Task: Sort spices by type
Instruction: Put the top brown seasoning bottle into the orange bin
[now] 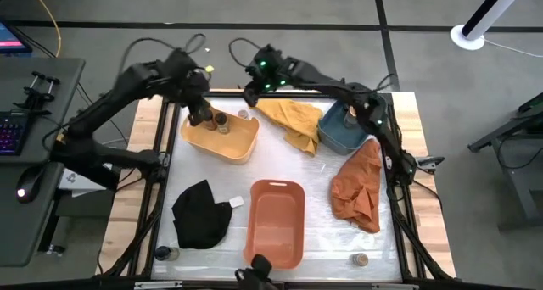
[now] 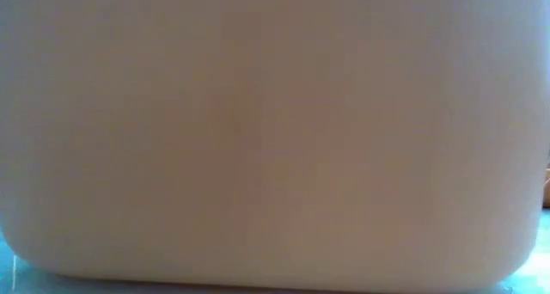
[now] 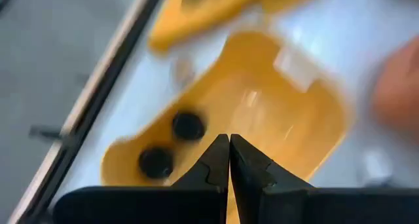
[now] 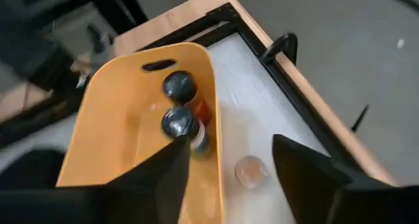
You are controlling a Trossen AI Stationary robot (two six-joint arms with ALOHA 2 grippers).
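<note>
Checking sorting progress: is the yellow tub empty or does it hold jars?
It holds jars: two dark-topped jars stand upright inside the yellow tub near its handle end; the rest of the tub floor looks bare.

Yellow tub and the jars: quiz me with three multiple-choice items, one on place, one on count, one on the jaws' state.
1. Where are the two dark-topped jars?
A. in the orange tub
B. in the yellow tub
C. on the black cloth

2. How many tubs are on the table?
A. three
B. two
C. five

3. How do the left gripper's jaws stand?
A. wide open
B. closed on a jar
C. shut, empty

Answers:
1 B: both dark-topped jars stand inside the yellow tub.
2 A: the high view shows the yellow tub, the orange tub and the blue tub.
3 C: the left gripper has its jaws pressed together with nothing between, above the yellow tub.
</note>
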